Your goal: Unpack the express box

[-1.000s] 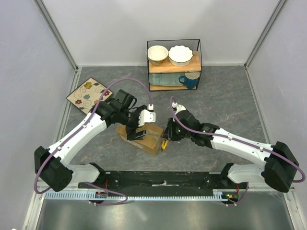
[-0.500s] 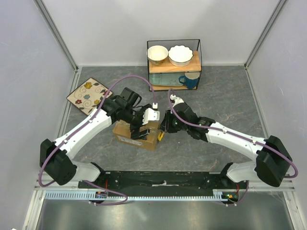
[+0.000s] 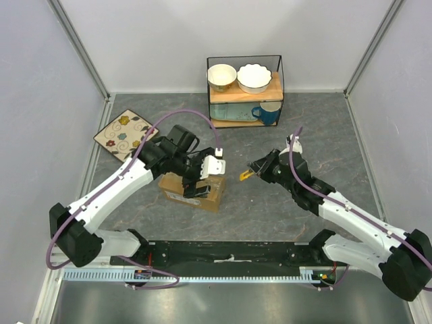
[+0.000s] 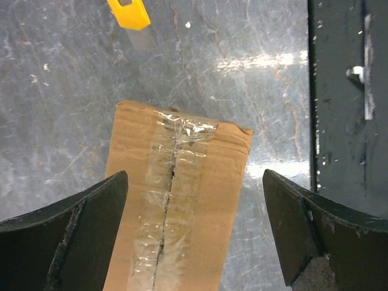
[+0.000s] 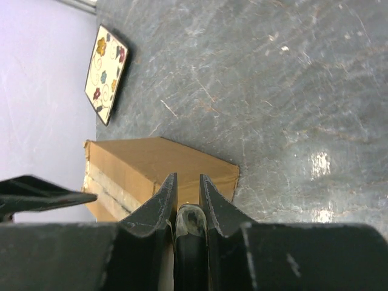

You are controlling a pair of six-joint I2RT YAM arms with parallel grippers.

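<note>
The express box point(image 3: 191, 192) is a brown carton lying on the grey table, and the clear tape along its top seam point(image 4: 173, 200) is slit. My left gripper point(image 3: 206, 177) hovers right over the box, open wide, with its fingers point(image 4: 73, 236) on either side of the carton's width and nothing between them but the box top. To the right, clear of the box, my right gripper point(image 3: 262, 166) is shut on a yellow utility knife point(image 3: 244, 175). The knife's tip points toward the box point(image 5: 157, 160). The knife's dark handle point(image 5: 192, 223) sits between the right fingers.
A wire shelf point(image 3: 244, 91) at the back holds two bowls and a blue mug. A floral plate point(image 3: 123, 133) lies at the left near the wall. The black base rail point(image 3: 229, 255) runs along the near edge.
My right arm has drawn back to the right, away from the box, with the knife. The left gripper has opened a little wider and stayed over the box, which has shifted slightly left.
</note>
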